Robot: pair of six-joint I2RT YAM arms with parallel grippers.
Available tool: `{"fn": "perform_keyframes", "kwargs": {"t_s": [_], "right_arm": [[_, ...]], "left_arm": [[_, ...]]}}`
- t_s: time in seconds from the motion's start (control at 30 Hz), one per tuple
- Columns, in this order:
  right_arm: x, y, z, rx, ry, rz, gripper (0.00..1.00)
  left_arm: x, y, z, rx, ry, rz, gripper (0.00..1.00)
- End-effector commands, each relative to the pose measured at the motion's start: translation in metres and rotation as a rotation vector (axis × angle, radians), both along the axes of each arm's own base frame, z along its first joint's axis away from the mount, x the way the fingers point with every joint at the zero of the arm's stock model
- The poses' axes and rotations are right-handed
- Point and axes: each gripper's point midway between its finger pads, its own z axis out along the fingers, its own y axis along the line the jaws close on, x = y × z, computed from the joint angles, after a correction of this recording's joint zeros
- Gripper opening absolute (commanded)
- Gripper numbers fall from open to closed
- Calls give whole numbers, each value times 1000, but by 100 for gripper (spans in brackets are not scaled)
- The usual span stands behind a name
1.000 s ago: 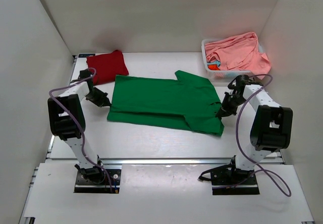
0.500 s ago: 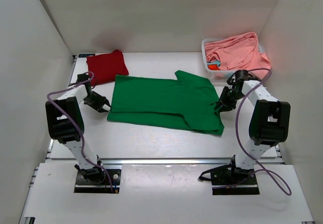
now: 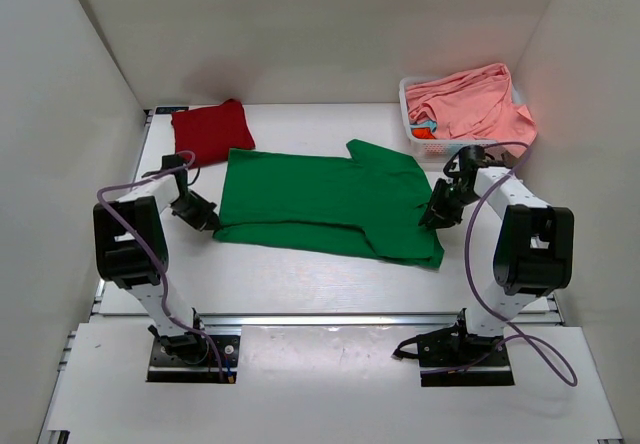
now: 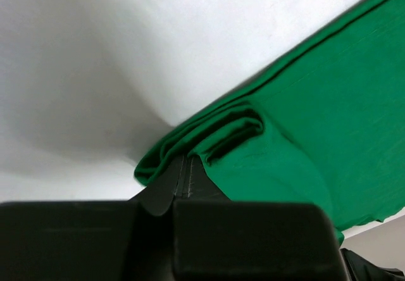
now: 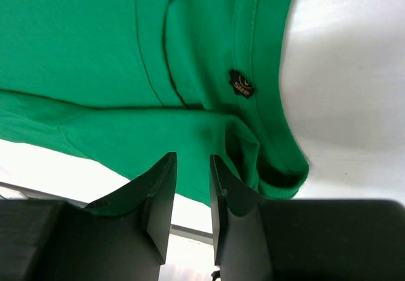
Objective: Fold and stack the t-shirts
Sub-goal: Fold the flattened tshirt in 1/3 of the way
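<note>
The bright green t-shirt (image 3: 320, 199) lies folded lengthwise across the middle of the table. My left gripper (image 3: 207, 220) is at its near left corner. In the left wrist view the gripper (image 4: 183, 167) is shut on a bunched fold of the green cloth (image 4: 304, 123). My right gripper (image 3: 430, 218) is at the shirt's right end. In the right wrist view it (image 5: 193, 167) is slightly open, its tips just above the rumpled green cloth (image 5: 95, 53), with nothing in the gap. The dark red t-shirt (image 3: 212, 132) lies folded at the back left. The salmon pink t-shirt (image 3: 470, 104) is heaped in the basket.
The white lattice basket (image 3: 407, 114) stands at the back right, close behind my right arm. White walls close in the table on the left, right and back. A metal rail runs along the near edge.
My left gripper moved in from beside the shirt and shut on its near left corner. My right gripper shifted slightly farther along the shirt's right edge.
</note>
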Motion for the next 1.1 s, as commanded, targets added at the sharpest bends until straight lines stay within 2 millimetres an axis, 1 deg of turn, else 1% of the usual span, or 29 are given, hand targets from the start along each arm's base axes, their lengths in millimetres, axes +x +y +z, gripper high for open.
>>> {"fn": "perform_keyframes", "kwargs": {"t_s": [0.0, 0.1, 0.13, 0.17, 0.2, 0.23, 0.27, 0.33, 0.37, 0.4, 0.43, 0.47, 0.53, 0.57, 0.6, 0.63, 0.67, 0.7, 0.73, 0.77, 0.8, 0.87, 0.93, 0.97, 1.03, 1.07], "right_arm": [[3, 4, 12, 13, -64, 3, 24], [1, 4, 11, 1, -58, 11, 25], [-4, 4, 8, -2, -41, 11, 24], [-1, 3, 13, -6, -63, 12, 25], [-3, 2, 10, -10, -55, 14, 24], [-6, 2, 13, -9, -56, 14, 24], [-6, 3, 12, -9, -62, 15, 24], [-10, 3, 11, -4, -65, 15, 24], [-13, 3, 10, -7, -55, 11, 24], [-14, 3, 11, -5, -63, 9, 25], [-15, 4, 10, -2, -64, 11, 24], [-18, 5, 8, -3, -59, 19, 24], [-19, 9, 9, 8, -69, 31, 25], [-23, 10, 6, 11, -57, 27, 25], [-21, 12, 10, 21, -73, 33, 25], [-22, 12, 9, 20, -74, 30, 25], [-21, 13, 10, 19, -76, 31, 25], [-23, 15, 10, 28, -68, 29, 25], [-23, 15, 9, 29, -69, 34, 25], [-21, 15, 12, 30, -80, 31, 25], [-24, 15, 9, 31, -71, 34, 25], [-21, 17, 13, 34, -82, 36, 25], [-23, 17, 12, 33, -80, 35, 26], [-25, 17, 8, 35, -67, 25, 26], [-24, 16, 12, 27, -83, 29, 25], [-29, 17, 8, 34, -63, 25, 25]], "left_arm": [[-10, 4, 22, 21, -43, -6, 0], [-23, 8, 26, 52, -25, -7, 0], [-26, 8, 24, 57, -16, -1, 0], [-35, 9, 25, 70, -1, -16, 0], [-37, 10, 27, 80, -5, -11, 0], [-40, 13, 26, 89, -3, -1, 0], [-49, 16, 23, 101, 29, 7, 0], [-51, 19, 23, 114, 23, 11, 0], [-49, 23, 25, 114, 13, 25, 4], [-45, 27, 27, 121, 8, 42, 16], [-34, 28, 31, 120, -32, 43, 26], [-21, 25, 34, 107, -72, 24, 31], [3, 23, 47, 92, -140, 20, 31], [12, 19, 47, 66, -161, 17, 32], [20, 22, 52, 64, -185, 28, 32], [31, 19, 57, 49, -210, 30, 32], [36, 22, 58, 40, -222, 42, 33], [38, 19, 57, 29, -217, 46, 33], [40, 22, 58, 23, -220, 59, 35], [42, 17, 61, 15, -232, 43, 35], [40, 16, 57, 6, -220, 48, 36], [32, 11, 52, -6, -202, 36, 36], [19, 5, 40, -24, -155, 44, 38], [16, 0, 39, -28, -153, 31, 38], [3, -4, 31, -29, -111, 24, 39], [3, -5, 30, -18, -119, 16, 38]]}}
